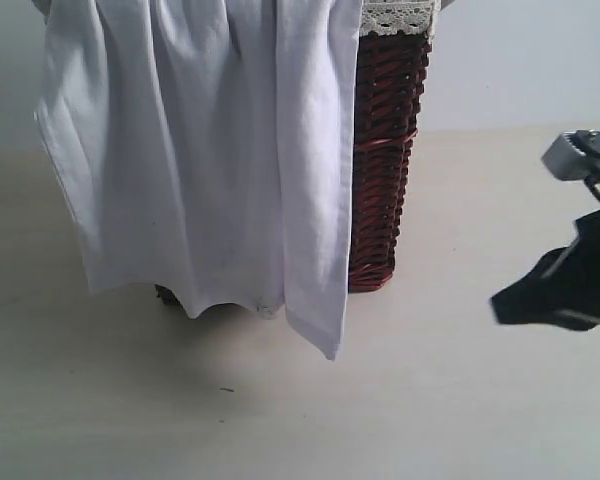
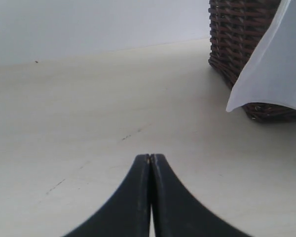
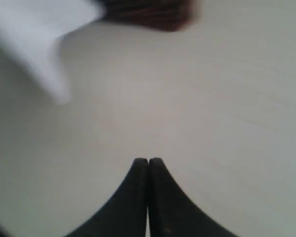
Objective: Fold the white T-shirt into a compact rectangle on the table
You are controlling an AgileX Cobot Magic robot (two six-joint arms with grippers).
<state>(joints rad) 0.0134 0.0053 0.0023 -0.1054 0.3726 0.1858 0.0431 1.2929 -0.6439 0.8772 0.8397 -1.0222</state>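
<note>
The white T-shirt (image 1: 200, 150) hangs draped over the front of a dark wicker basket (image 1: 385, 160), its hem dangling just above the table (image 1: 420, 400). A corner of the white T-shirt (image 2: 278, 64) shows in the left wrist view beside the basket (image 2: 237, 39), and blurred in the right wrist view (image 3: 34, 34). My left gripper (image 2: 151, 157) is shut and empty, low over bare table, apart from the shirt. My right gripper (image 3: 148, 160) is also shut with nothing in it; in the exterior view it (image 1: 500, 303) hovers at the right edge, well clear of the cloth.
The basket has a white lace trim (image 1: 398, 17) at its top. A pale wall (image 1: 520, 60) runs behind the table. Bare tabletop lies in front of the basket and to its right.
</note>
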